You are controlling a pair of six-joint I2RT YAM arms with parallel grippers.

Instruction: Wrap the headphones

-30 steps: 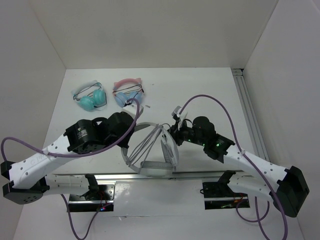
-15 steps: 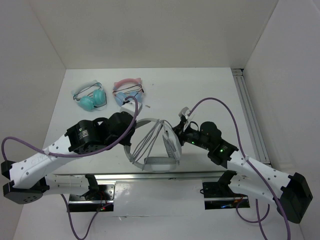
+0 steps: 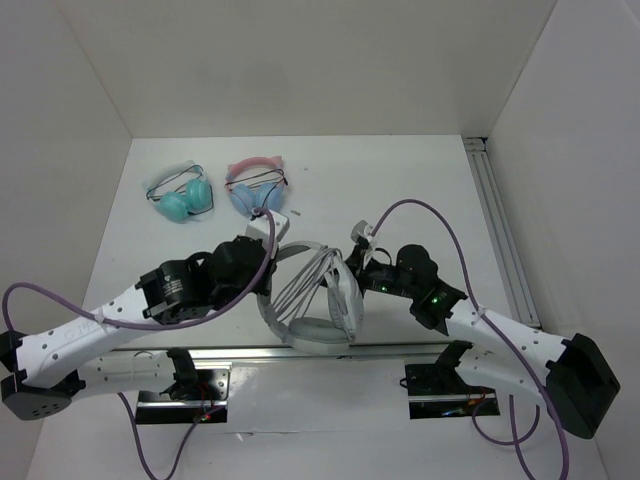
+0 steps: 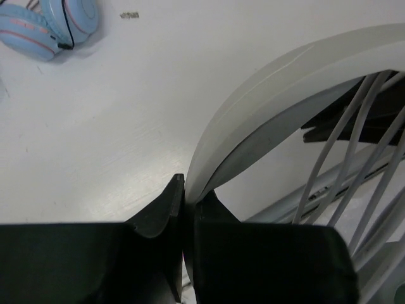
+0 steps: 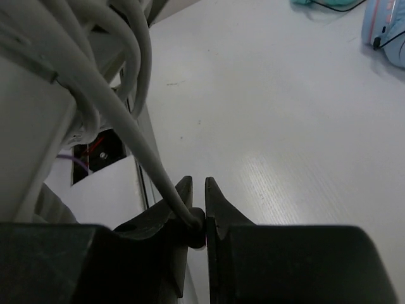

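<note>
left tool (image 4: 190, 190) clamped on headphones (image 4: 285, 76) band, right tool (image 5: 197, 196) pinching cable (image 5: 130, 136). Pull taut, lay next loop flat beside existing turns, don't twist band.

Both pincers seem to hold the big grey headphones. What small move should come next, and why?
Probably the right pincer should carry the cable once more around the headphones. It pinches the cable beside the wound loops, several turns already span the headphones, and the left pincer is shut on the headband, steadying it.
</note>
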